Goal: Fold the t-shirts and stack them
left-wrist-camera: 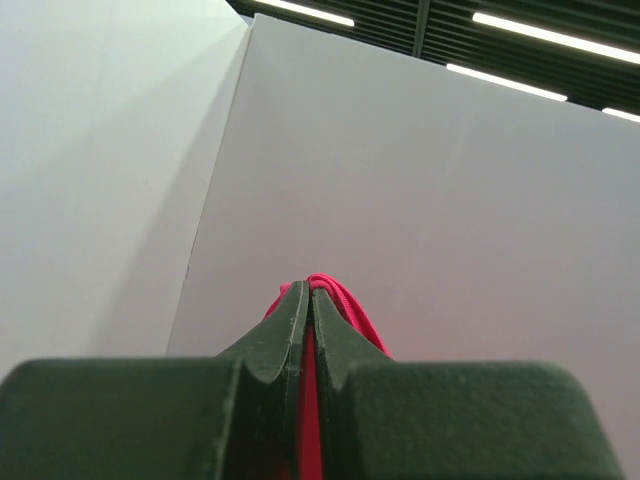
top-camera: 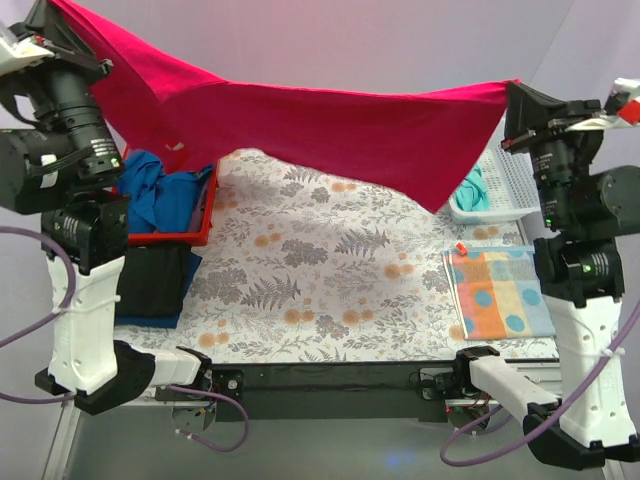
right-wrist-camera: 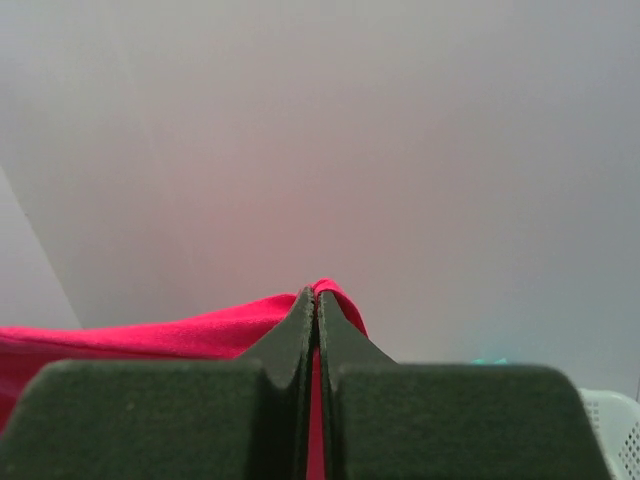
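Observation:
A crimson-pink t-shirt hangs stretched in the air above the table, held at two corners. At the top left, high up, my left gripper is shut on one corner. In the left wrist view the pink cloth bulges out past the closed left gripper. My right gripper is shut on the other corner at the right, lower than the left. Seen from the right wrist, the shirt runs off leftward from the closed right gripper. A black folded t-shirt lies on a blue one at the table's left.
A red bin at the back left holds a crumpled blue t-shirt. A white basket at the back right holds a teal t-shirt. An orange-and-blue spotted cloth lies at the front right on the floral tablecloth.

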{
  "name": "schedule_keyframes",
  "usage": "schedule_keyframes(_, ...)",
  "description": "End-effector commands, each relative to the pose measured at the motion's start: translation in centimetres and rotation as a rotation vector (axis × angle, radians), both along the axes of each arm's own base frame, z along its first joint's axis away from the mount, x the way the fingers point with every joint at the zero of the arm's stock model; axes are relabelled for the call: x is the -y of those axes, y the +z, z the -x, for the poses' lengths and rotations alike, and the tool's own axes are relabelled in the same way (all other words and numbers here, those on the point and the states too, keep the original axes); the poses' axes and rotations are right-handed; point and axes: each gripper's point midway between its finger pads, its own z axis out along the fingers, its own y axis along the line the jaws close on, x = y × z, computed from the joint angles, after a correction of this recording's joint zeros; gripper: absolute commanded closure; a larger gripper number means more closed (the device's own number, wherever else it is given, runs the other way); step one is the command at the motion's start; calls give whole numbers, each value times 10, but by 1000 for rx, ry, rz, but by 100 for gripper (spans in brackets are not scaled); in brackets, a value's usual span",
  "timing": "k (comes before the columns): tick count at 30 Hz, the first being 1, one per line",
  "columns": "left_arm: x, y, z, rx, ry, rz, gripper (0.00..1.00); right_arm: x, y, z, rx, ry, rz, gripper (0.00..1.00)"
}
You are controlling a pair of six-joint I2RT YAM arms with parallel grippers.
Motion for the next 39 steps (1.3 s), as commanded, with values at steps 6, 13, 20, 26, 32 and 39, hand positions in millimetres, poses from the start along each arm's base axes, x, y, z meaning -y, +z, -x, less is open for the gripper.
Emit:
schedule_keyframes(6,6,18,12,52,-70,-2,100,6,47,64,184,32,-1,99)
schedule_keyframes(13,39,-53,-82,-132,-25,-58,100,33,-43,-3,-39,-155,-123,99)
schedule_keyframes(20,84,-228,-205,-436,9,-126,100,35,-243,-89,-428,-269,-224,99)
schedule_keyframes(26,86,-353,-290,-562,58,-126,100,22,-314,-166,-572,-297,-137,99)
schedule_keyframes(32,65,-445,-371,-658,63,-32,100,12,-345,-254,-652,-248,-71,99)
schedule_keyframes(39,52,-468,-430,-644,18,1,100,3,-388,-334,-707,-154,-122,99)
